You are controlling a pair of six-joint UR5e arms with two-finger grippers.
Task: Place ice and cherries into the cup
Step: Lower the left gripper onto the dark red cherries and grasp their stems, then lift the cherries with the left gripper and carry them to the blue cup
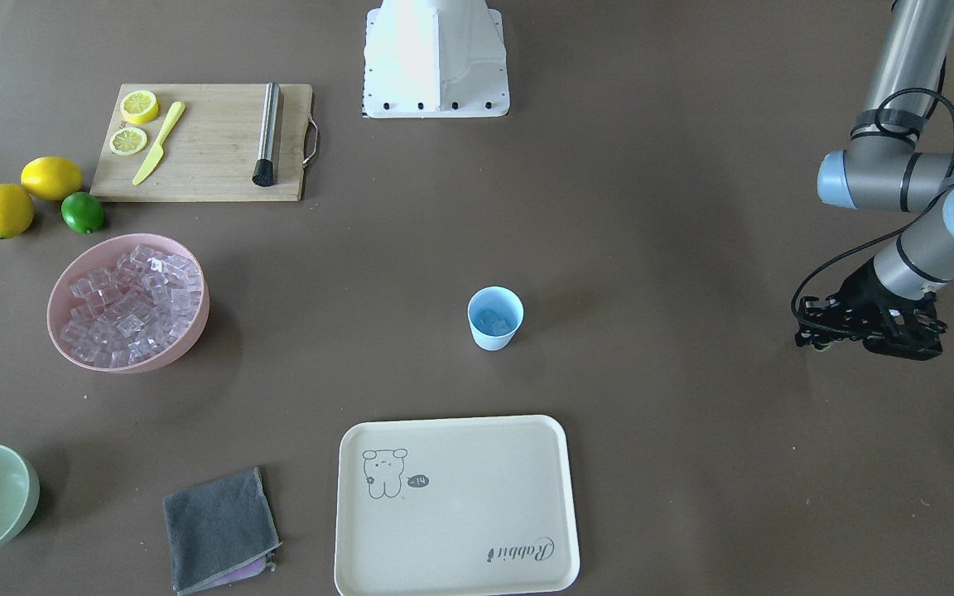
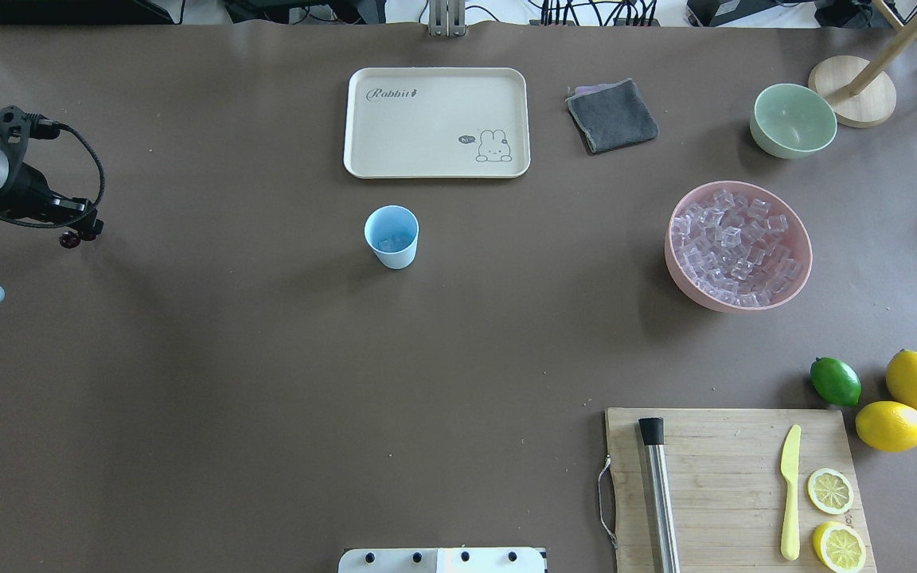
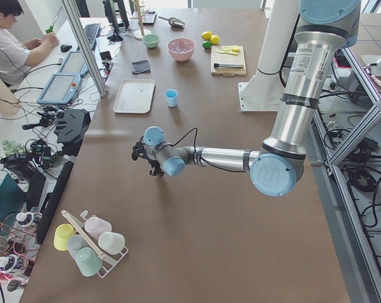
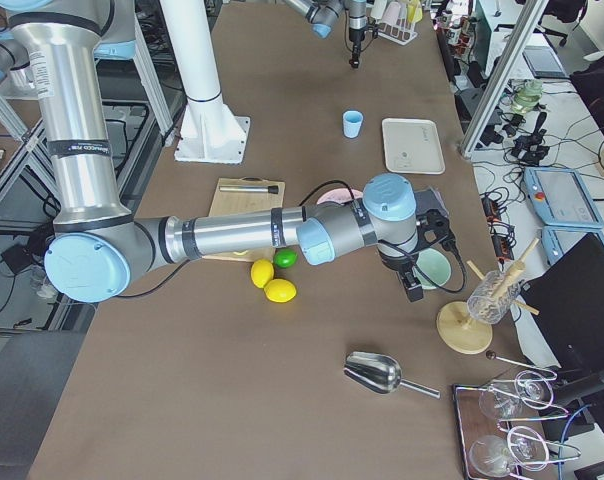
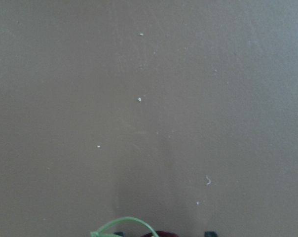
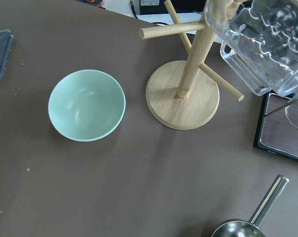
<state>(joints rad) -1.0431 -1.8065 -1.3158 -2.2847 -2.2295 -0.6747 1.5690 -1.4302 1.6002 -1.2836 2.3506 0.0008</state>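
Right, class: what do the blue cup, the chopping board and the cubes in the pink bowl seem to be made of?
Cup: likely plastic, matte, evenly light blue.
Chopping board: wood or bamboo, unvarnished-looking, with visible strip grain.
Cubes: perhaps clear glossy plastic or acrylic; faceted, with sharp glints.

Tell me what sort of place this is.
Probably a robotics lab staged as a drinks counter: a robot arm over the table, an operator at screens, a pink bowl of ice cubes, a cutting board with lemon slices.
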